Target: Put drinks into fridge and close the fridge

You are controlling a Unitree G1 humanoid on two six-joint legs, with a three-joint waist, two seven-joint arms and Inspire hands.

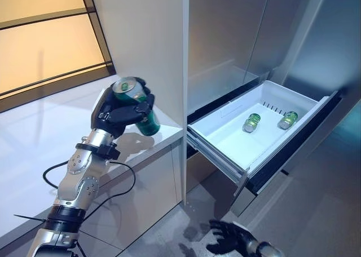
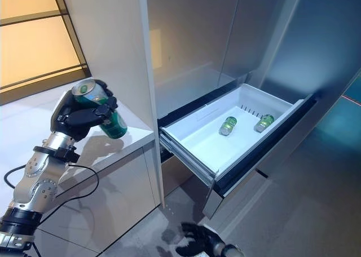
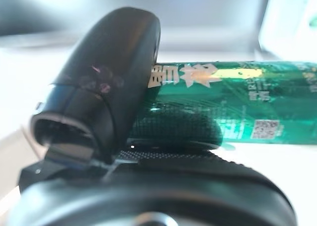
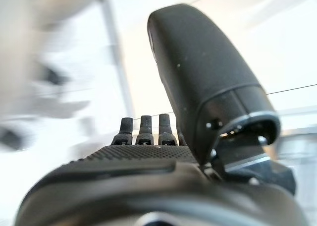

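Note:
My left hand (image 1: pixel 115 115) is shut on a green can (image 1: pixel 137 105) and holds it tilted above the white counter (image 1: pixel 34 150), left of the fridge. The can also shows in the left wrist view (image 3: pixel 237 104) under my thumb (image 3: pixel 106 77). The fridge's white drawer (image 1: pixel 225 147) is pulled open and two green cans (image 1: pixel 251 122) (image 1: pixel 287 120) lie on their sides at its back. My right hand (image 1: pixel 231 238) hangs low in front of the drawer, fingers relaxed and empty; its fingers (image 4: pixel 143 129) stand straight in the right wrist view.
A white upright panel (image 1: pixel 149 37) stands between the counter and the fridge. The grey fridge doors (image 1: pixel 225 31) above the drawer are closed. Grey floor (image 1: pixel 316 212) lies in front of the drawer.

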